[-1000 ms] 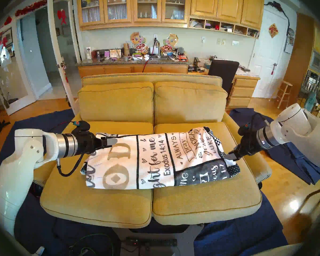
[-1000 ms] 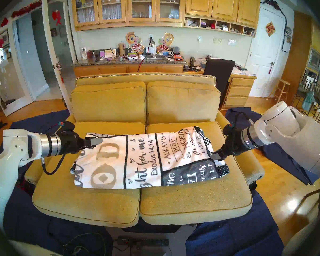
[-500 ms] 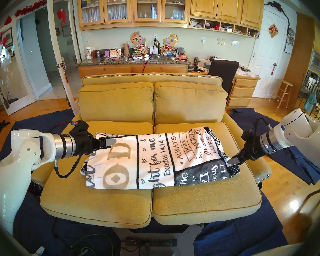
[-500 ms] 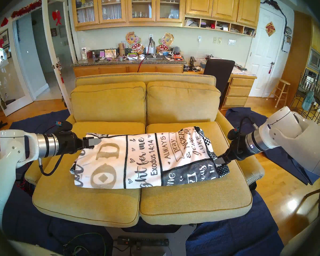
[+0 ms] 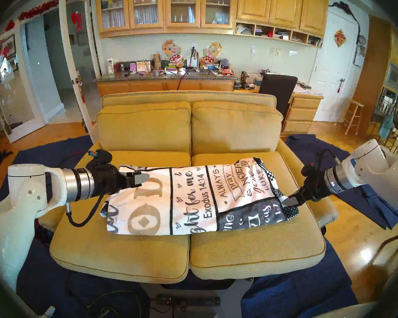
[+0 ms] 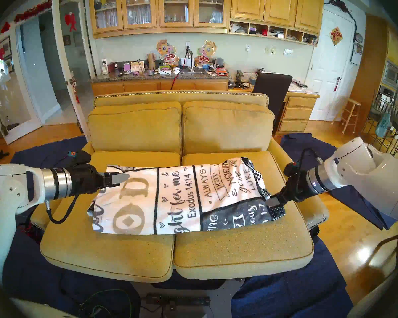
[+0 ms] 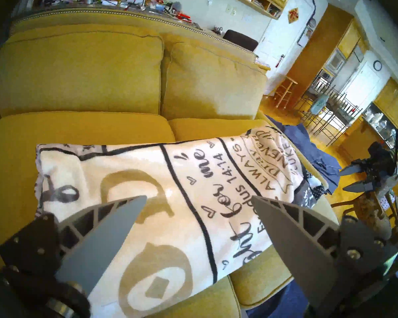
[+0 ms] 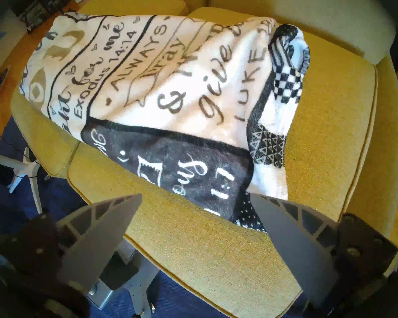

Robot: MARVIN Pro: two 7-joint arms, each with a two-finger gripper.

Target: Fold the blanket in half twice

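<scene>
On the sofa (image 5: pixel 147 253), the blanket (image 5: pixel 193 196) lay folded long. Both end effectors, left (image 5: pixel 141 178) and right (image 5: pixel 290 200), gaped wide, holding nothing; each should pinch 1 end's corners evenly.

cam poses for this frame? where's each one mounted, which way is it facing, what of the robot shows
Head pair: on the head, facing the sofa and kitchen; both arms show, the left gripper and right gripper at the blanket ends.
Left wrist: above the blanket's left end, looking along it; own open fingers, right gripper beyond.
Right wrist: steeply down on the right end; own open fingers.
Shared: "Exodus 14:14".
</scene>
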